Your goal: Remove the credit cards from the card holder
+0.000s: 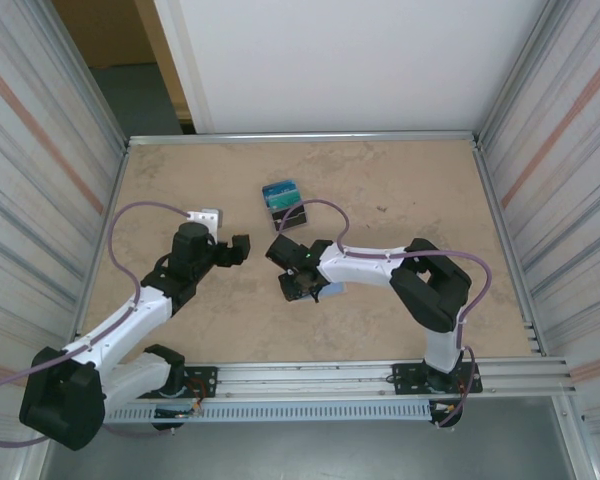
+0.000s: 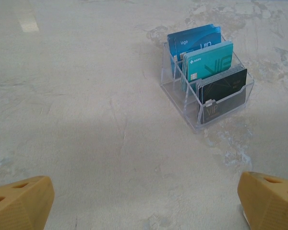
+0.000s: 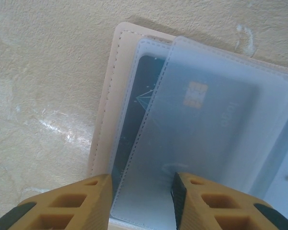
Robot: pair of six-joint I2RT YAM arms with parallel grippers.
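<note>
The card holder (image 3: 103, 120), a tan wallet with stitched pale-blue clear sleeves, lies open on the table under my right gripper (image 3: 141, 191). A dark credit card (image 3: 137, 110) sits in one sleeve. Its gold chip (image 3: 206, 120) shows through the top sleeve. The jaws stand apart over that sleeve with nothing pinched between them, and the right pad touches its plastic. From above, the right gripper (image 1: 298, 284) covers most of the card holder (image 1: 332, 290). My left gripper (image 2: 144, 203) is wide open and empty, hovering left of the wallet (image 1: 238, 250).
A clear acrylic stand (image 2: 182, 103) holds blue (image 2: 197, 40), teal (image 2: 209, 62) and black (image 2: 223, 86) cards (image 1: 282, 195) upright; it sits behind both grippers. Corrugated walls close in the table left and right. A metal rail (image 1: 330, 375) runs along the near edge.
</note>
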